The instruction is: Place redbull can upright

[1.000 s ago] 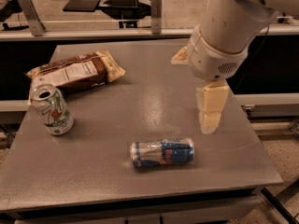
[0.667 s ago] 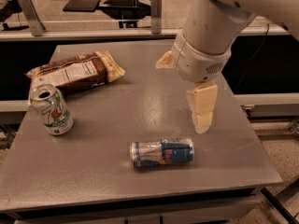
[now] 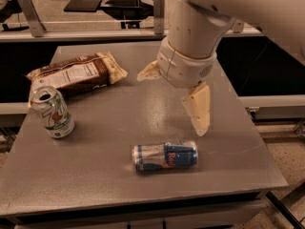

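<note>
The redbull can (image 3: 165, 156), blue and silver with a red logo, lies on its side near the front edge of the grey table (image 3: 95, 175). My gripper (image 3: 174, 93) hangs above the table, just behind and slightly right of the can. It is open and empty. One cream finger (image 3: 198, 109) points down toward the can's right end. The other finger (image 3: 147, 72) sticks out to the left. Nothing touches the can.
A white-and-green can (image 3: 52, 111) stands upright at the left of the table. A brown snack bag (image 3: 76, 73) lies behind it at the back left. Metal rails and a dark desk run behind the table. The floor drops off at the right.
The arm and gripper have moved left and closer to the redbull can. The cans and the bag have not moved.
</note>
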You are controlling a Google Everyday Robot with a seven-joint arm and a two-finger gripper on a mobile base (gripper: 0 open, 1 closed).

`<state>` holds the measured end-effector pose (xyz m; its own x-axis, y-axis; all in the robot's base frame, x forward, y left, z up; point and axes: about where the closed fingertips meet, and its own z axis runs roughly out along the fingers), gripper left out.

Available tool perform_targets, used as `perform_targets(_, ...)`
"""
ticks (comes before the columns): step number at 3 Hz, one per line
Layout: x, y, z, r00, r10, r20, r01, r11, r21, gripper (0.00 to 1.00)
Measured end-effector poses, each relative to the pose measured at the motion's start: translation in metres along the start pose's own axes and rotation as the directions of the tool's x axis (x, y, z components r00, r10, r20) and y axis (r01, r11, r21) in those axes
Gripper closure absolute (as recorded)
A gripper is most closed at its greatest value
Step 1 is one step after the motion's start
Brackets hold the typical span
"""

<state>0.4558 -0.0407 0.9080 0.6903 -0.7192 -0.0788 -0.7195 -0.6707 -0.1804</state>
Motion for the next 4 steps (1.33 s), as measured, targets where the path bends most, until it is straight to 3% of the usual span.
perform_targets(1, -0.0093, 0.0031, -0.0023, 0.982, -0.187, 0.023, 0.187, 0.9823, -0.009, 0.00)
perform_targets(2, -0.0106, 0.0049, -0.0056, 0.932, -0.362, 0.027, 0.362, 0.9323, -0.005, 0.00)
perform_targets(3, -0.0111, 0.0054, -0.0079, 0.852, -0.523, 0.029, 0.523, 0.8520, -0.003, 0.00)
perform_targets(4, -0.0118, 0.0005, -0.0102, 0.709, -0.705, 0.001, 0.705, 0.7087, -0.014, 0.00)
